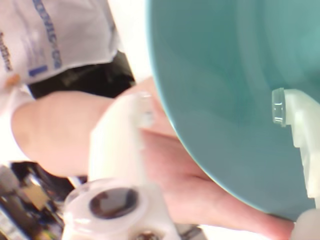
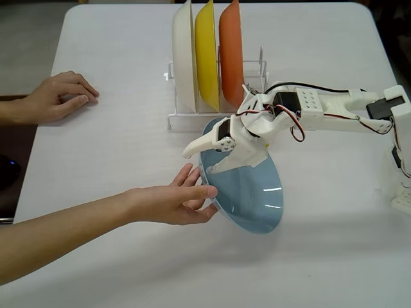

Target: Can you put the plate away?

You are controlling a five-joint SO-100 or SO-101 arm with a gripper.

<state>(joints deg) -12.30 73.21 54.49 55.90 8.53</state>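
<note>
The light blue-grey plate [image 2: 253,199] is held tilted above the table in front of the rack, and a person's hand [image 2: 173,202] props up its left rim. My gripper [image 2: 200,162] is open at the plate's upper left rim, one finger on each side of the edge. In the wrist view the plate [image 1: 225,60] fills the upper right. Its rim lies between my gripper's [image 1: 210,105] two white fingers, and the hand [image 1: 200,195] shows under it. I cannot tell whether the fingers touch the plate.
A white wire dish rack [image 2: 192,122] stands behind the plate and holds a white plate [image 2: 184,51], a yellow plate [image 2: 207,51] and an orange plate [image 2: 231,51] upright. A second hand [image 2: 58,96] rests on the table at the left. My arm [image 2: 334,112] reaches in from the right.
</note>
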